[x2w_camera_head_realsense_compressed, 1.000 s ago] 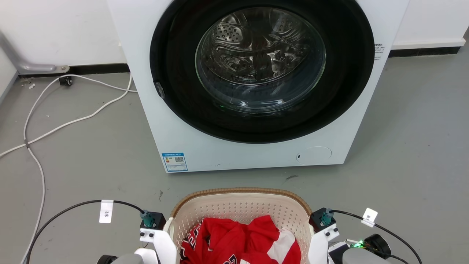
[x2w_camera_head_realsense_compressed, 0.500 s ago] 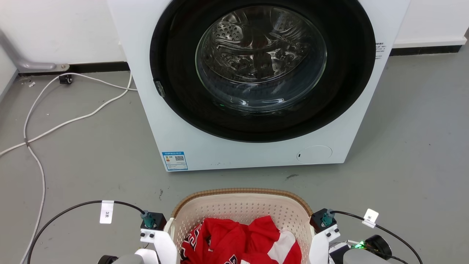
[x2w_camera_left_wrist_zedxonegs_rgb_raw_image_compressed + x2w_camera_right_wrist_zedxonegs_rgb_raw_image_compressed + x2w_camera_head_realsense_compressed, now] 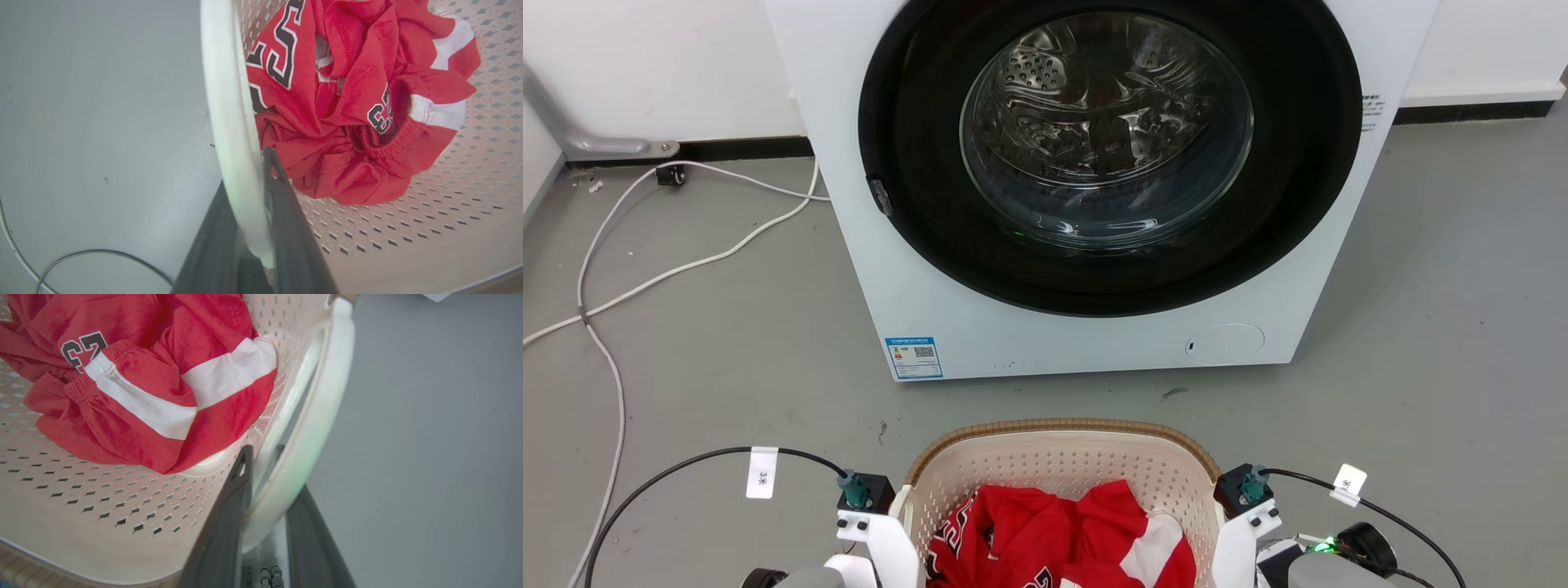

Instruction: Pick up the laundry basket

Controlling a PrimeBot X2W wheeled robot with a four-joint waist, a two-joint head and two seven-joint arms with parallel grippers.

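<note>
Fingers [image 3: 286,220] of the left gripper [image 3: 247,171] rise dark from the bottom of the left wrist view, clamped on the white side handle [image 3: 229,122] of the laundry basket [image 3: 408,228]. The handle bar runs up between them, with one finger against its inner face and the other against its outer face. On the inner finger's side lies the basket's perforated cream bottom. Just beyond that fingertip sits a crumpled heap of red clothes [image 3: 347,122] with black-and-white numerals and white bands. On the outer finger's side is the grey floor [image 3: 102,102], where a thin cable [image 3: 98,250] curves near that finger's base.

In the right wrist view, the right gripper [image 3: 262,451] is likewise closed on the basket's other side handle [image 3: 322,408]. The bar passes between its two fingers [image 3: 224,522]; one lies along the perforated wall and the other sits under the bar's outer edge. The red clothes [image 3: 143,396] rest past the inner fingertip, and bare grey floor [image 3: 429,457] lies past the outer finger.

In the head view, the laundry basket [image 3: 1062,461] sits at the bottom centre with its brown woven-look rim [image 3: 1062,425] on the far side. The red clothes [image 3: 1054,531] lie inside. The left wrist bracket [image 3: 886,535] and the right wrist bracket [image 3: 1235,535], both white, touch its two sides. Ahead of both wrists and apart from the basket stands a white washing machine [image 3: 1094,351] with a round dark door. White cables [image 3: 686,269] trail over the floor to its left.
</note>
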